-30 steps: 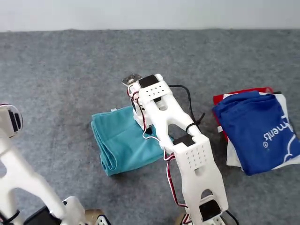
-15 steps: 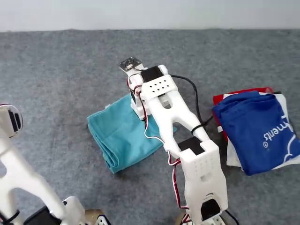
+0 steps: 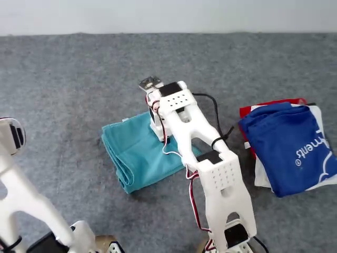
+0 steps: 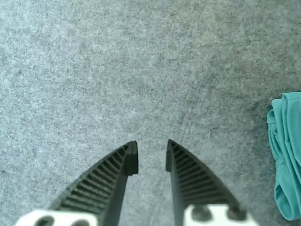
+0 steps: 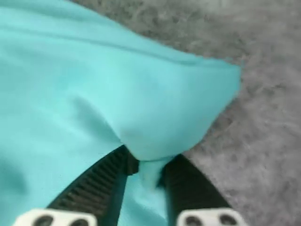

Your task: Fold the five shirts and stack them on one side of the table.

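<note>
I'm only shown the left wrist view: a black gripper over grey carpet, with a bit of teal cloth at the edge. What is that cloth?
Observer: A folded teal shirt; the right gripper is slightly open at its edge.
Visitor: Any other shirts nearby?
Observer: Yes, a folded blue shirt lies on the right gripper's side of the table, apart from the teal one.
Visitor: Is it lying there alone?
Observer: No, white cloth and red cloth peek out beneath it; how many pieces, I cannot tell.
</note>
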